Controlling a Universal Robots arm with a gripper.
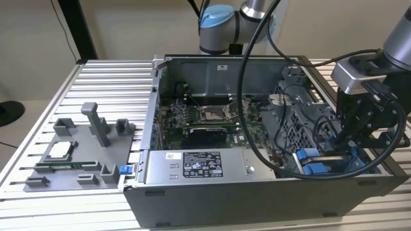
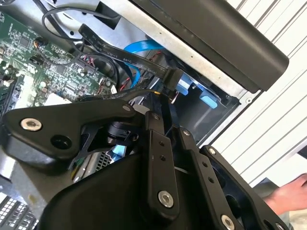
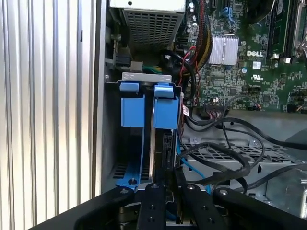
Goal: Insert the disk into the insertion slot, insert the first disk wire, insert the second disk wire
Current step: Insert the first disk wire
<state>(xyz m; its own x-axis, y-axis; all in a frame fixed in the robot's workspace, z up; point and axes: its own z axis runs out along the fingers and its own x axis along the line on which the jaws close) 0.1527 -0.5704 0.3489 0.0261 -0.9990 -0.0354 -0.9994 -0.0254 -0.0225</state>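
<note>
Disk: the disk (image 3: pixel 165 112) stands on edge in the insertion slot (image 3: pixel 146 76), clipped in its blue frame, at the lower right of the exterior view inside the computer case (image 1: pixel 257 202).
Claw: the claw (image 2: pixel 165 98) is down at the disk, next to the black plug (image 2: pixel 172 76) of a flat wire (image 2: pixel 115 50). I cannot tell how far open it is or whether it holds the plug.
Risk: a plug that meets the disk's socket at an angle would probably jam or bend.
Cause: loose black cables (image 3: pixel 230 158) crowd just beside the slot and could snag the claw or drag the wire aside.
</note>
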